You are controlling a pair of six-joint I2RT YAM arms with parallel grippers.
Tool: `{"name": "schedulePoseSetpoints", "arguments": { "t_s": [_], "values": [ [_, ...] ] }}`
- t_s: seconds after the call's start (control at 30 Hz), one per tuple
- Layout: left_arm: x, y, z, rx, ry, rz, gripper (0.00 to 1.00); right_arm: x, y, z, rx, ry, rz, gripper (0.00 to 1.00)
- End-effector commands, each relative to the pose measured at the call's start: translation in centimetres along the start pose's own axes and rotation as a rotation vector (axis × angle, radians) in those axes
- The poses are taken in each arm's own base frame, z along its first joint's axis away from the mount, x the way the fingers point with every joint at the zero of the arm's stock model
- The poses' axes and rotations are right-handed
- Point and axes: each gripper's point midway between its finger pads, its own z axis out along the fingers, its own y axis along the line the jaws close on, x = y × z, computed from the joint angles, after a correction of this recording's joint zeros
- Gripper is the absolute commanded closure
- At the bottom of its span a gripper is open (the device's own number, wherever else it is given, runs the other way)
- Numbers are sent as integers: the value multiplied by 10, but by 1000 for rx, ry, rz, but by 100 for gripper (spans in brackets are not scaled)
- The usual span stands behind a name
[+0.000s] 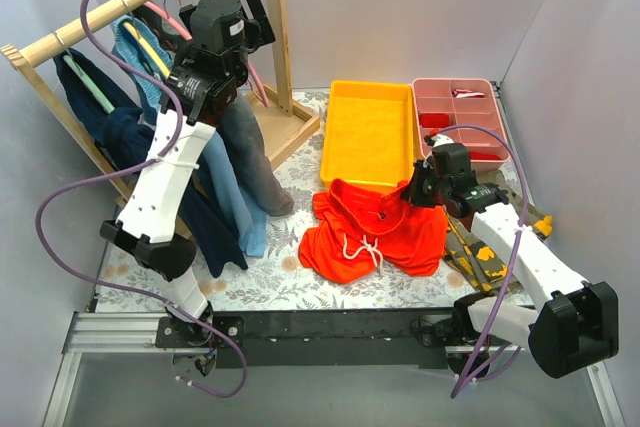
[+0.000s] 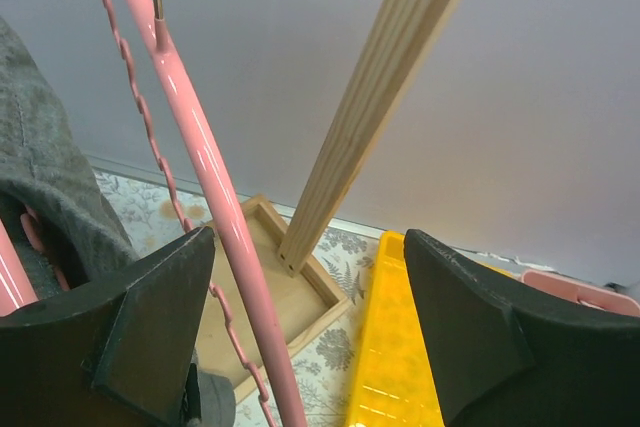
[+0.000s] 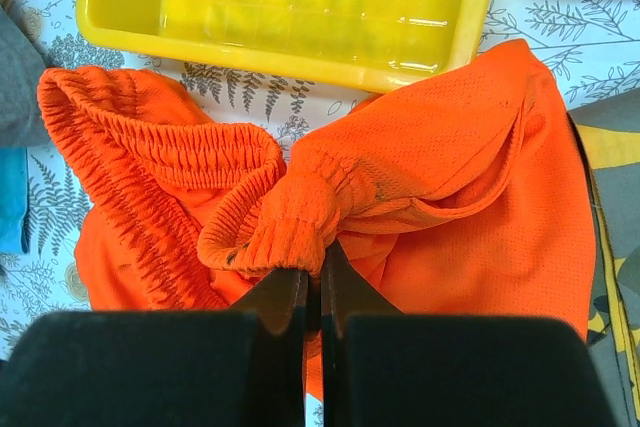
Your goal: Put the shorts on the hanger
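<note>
Orange-red fabric of the shorts (image 1: 375,232) is lying bunched on the floral surface (image 1: 270,287), right of centre and toward the near edge, with the white drawstring (image 1: 365,247) facing up. The shorts' far side is touching the near rim of a yellow tray (image 1: 335,137), which is sitting toward the far edge. The right jaws are clenching a gathered fold of the elastic waistband (image 3: 290,222). In the right wrist view the dark fingers (image 3: 285,297) are pressing together on the cloth, with the rest of the shorts (image 3: 470,207) spreading away toward the tray. A red compartment tray (image 1: 425,97) is occupying the far right corner. A camouflage garment (image 1: 480,252) is lying along the right edge, partly under the right arm. A wooden rack (image 1: 100,17) is standing along the left edge, with blue garments (image 1: 235,212) and a grey garment (image 1: 250,157) hanging from its rail. The pink hanger (image 1: 163,17) is hanging there too, beside a yellow hanger (image 1: 150,52) and a pale green hanger (image 1: 85,82). The left jaws are raised at that rail and standing released, spread wide. In the left wrist view the hanger's pink rod (image 2: 200,147) is running down between the two fingers (image 2: 150,327), close to the left one, and whether it is touching that finger cannot be told.
</note>
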Motion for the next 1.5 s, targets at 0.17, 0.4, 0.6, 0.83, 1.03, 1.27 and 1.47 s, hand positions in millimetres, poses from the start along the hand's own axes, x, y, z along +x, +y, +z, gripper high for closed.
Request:
{"name": "schedulePoseSetpoints", "arguments": {
  "t_s": [0.17, 0.4, 0.6, 0.83, 1.03, 1.27, 1.47],
  "values": [
    [-5, 20, 14, -110, -57, 39, 26, -7, 9, 3, -46, -18, -3, 99],
    [6, 11, 30, -77, -40, 32, 33, -7, 10, 4, -50, -13, -4, 99],
    [3, 0, 37, -37, -49, 16, 54, -8, 9, 3, -49, -12, -8, 99],
    [-18, -16, 30, 56, -98, -5, 84, -8, 11, 3, -54, -13, -7, 99],
    [-40, -31, 17, 161, -145, -35, 90, -10, 11, 4, -54, -13, -6, 99],
    [-34, -46, -4, 291, -91, -99, 92, -12, 13, 3, -59, -17, -5, 99],
    [-35, -53, -25, 373, -61, -160, 93, -13, 12, 2, -52, -24, -7, 99]
  ]
}}
